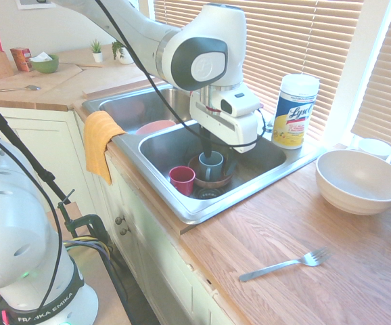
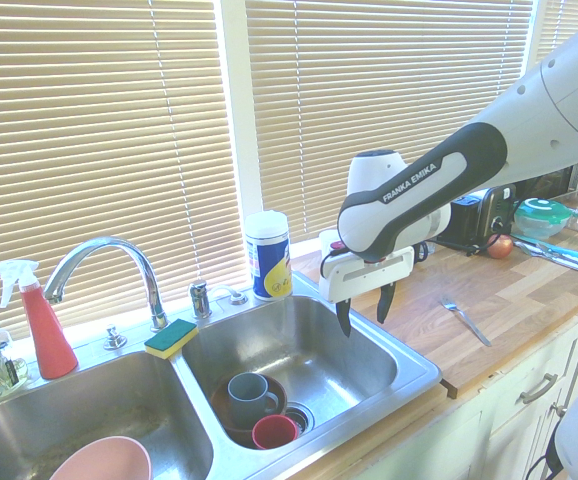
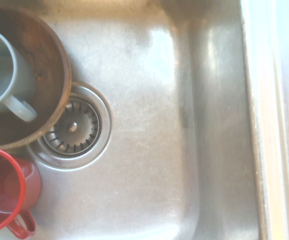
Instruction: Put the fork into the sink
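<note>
Landmark: shiny stainless-steel double-basin sink (image 1: 182, 206).

- Slim silver four-tined fork (image 1: 285, 265): flat on wooden counter (image 1: 304, 230), well apart from sink, untouched.
- White gripper with two black fingers: above sink's basin nearer fork, jaws parted, we see nothing held.
- In that basin: grey mug (image 2: 246, 396) in brown bowl (image 2: 231, 422), red cup (image 2: 274, 431).

Risks, our judgement: thin flat fork may slip from pinch; dropped fork could strike crockery; arm may clip white ceramic bowl (image 1: 361, 181) beyond sink.

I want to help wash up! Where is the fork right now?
The fork lies flat on the wooden counter, outside the sink, in front of the big white bowl.
</note>
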`<state>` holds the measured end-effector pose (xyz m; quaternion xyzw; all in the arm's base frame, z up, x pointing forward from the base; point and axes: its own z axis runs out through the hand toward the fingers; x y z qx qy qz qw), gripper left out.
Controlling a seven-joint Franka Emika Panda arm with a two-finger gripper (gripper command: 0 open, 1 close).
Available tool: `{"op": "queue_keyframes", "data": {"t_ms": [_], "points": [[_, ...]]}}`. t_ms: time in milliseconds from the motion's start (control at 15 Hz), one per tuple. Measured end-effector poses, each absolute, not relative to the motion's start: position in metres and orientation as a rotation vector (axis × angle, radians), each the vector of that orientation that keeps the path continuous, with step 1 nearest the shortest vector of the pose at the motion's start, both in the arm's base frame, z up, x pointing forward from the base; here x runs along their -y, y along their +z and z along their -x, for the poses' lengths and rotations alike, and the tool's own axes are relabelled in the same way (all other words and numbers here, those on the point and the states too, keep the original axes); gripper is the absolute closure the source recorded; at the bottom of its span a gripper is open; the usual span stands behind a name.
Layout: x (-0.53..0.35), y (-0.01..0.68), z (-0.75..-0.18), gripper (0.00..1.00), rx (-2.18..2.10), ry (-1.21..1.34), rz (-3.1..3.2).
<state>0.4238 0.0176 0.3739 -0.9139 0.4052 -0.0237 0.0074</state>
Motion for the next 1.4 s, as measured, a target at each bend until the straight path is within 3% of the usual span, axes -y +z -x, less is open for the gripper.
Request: {"op": "queue_keyframes", "data": {"t_ms": [333, 733, 1267, 1333, 1400], "points": [[-0.001, 0.387, -0.433, 0.0, -1.352, -0.135, 2.83], [0.139, 0.39, -0.416, 0.0, -1.531, -0.158, 2.743], [0.223, 0.326, -0.396, 0.0, -1.695, -0.109, 2.671], [0.226, 0.321, -0.395, 1.0, -1.698, -0.105, 2.671], [0.229, 0.319, -0.393, 1.0, -1.702, -0.105, 2.667]]}}
